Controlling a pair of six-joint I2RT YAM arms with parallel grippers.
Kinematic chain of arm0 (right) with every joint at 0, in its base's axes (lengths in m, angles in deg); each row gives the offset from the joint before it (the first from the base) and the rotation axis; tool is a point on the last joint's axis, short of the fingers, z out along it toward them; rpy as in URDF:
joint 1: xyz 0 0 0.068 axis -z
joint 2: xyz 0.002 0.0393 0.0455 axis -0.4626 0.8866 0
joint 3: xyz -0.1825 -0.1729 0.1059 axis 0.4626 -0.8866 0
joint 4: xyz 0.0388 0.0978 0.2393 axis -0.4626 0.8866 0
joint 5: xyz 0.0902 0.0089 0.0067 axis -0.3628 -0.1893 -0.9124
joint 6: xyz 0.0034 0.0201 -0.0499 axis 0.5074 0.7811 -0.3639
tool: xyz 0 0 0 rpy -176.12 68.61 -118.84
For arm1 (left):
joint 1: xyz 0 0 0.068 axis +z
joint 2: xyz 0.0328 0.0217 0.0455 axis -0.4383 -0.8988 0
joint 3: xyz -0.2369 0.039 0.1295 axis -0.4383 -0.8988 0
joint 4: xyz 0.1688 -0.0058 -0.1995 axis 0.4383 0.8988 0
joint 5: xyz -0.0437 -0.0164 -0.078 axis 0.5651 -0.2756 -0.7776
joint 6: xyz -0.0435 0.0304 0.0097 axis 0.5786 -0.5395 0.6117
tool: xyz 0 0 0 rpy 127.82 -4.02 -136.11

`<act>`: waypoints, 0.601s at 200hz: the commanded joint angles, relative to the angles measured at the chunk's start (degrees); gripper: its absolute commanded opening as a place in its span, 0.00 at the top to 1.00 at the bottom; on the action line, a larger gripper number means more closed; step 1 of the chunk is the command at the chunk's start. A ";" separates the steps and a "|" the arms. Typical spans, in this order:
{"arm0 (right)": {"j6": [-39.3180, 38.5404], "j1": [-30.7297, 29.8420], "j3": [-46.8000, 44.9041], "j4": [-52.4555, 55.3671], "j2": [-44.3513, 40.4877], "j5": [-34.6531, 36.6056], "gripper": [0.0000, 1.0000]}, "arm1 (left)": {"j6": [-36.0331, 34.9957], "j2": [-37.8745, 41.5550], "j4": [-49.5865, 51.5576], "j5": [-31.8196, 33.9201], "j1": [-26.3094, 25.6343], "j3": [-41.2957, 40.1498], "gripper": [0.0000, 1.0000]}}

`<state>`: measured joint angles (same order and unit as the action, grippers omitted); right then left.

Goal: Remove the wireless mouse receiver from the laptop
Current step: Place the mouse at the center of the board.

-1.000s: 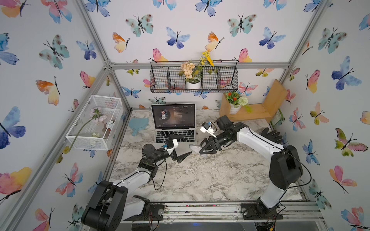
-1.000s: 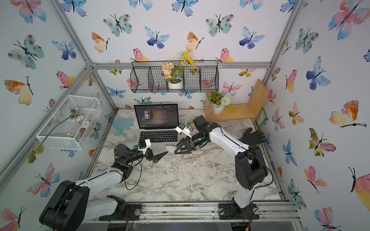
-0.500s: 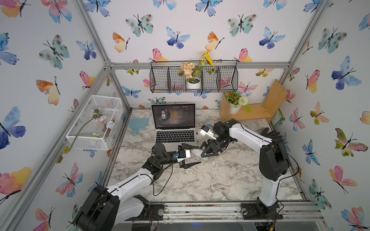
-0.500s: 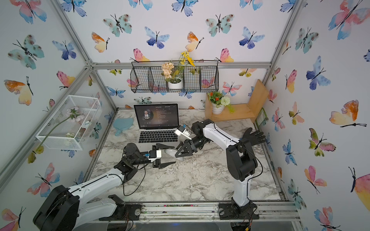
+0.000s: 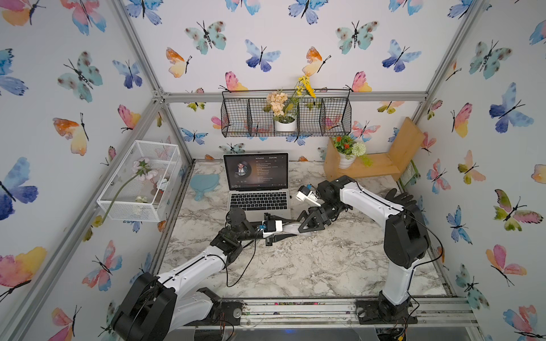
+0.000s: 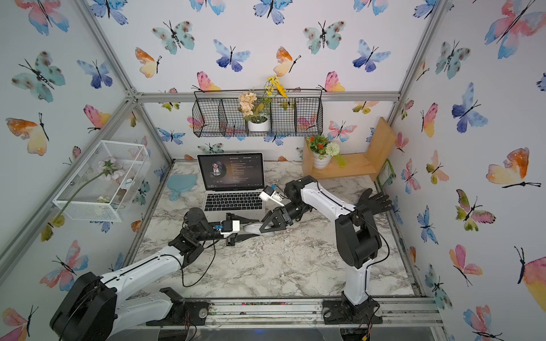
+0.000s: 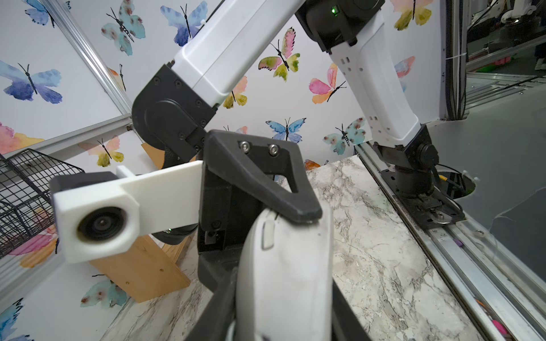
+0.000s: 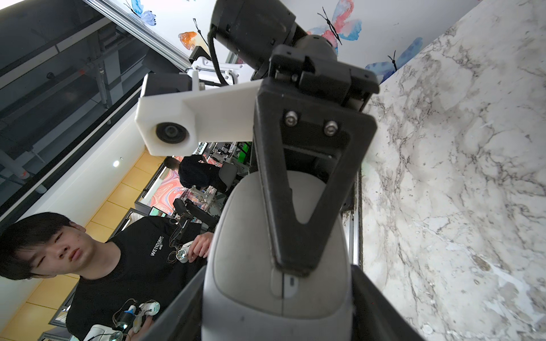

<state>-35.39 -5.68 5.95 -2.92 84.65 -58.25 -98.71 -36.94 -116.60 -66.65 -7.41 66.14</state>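
Observation:
The silver laptop (image 5: pixel 260 203) (image 6: pixel 233 203) stands open at the back of the marble table (image 5: pixel 310 265), its dark screen lit. I cannot make out the wireless mouse receiver in any view. In front of the laptop's right corner a grey mouse (image 5: pixel 291 228) (image 6: pixel 256 228) hangs high above the table between both arms. My right gripper (image 5: pixel 305 226) (image 8: pixel 277 319) is shut on it from the right. My left gripper (image 5: pixel 282 228) (image 7: pixel 280 321) is shut on it from the left, one black finger (image 7: pixel 217 307) against each side. Each wrist view shows the mouse (image 7: pixel 283 280) (image 8: pixel 274 265) filling the jaws, with the other arm's finger lying across it.
A blue hand mirror (image 5: pixel 204 184) lies left of the laptop. A wooden shelf (image 5: pixel 372 168) with a flower pot stands at the back right, with a black rubber hand (image 5: pixel 399 197) below it. A white wire box (image 5: pixel 139 183) hangs on the left wall and a black basket (image 5: pixel 285 118) on the back wall.
My left gripper has swung right from the laptop's front edge to the mouse and closed its jaws round it. The right gripper has held the mouse almost still.

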 commanded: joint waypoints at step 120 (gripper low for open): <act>32.48 16.27 2.30 -43.41 -11.79 35.46 0.16 | 23.56 13.58 8.42 11.82 3.16 -4.05 1.00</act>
<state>-0.68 11.35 4.00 -42.90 68.89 -35.02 -83.63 -27.28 -108.21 -59.89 -6.02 62.05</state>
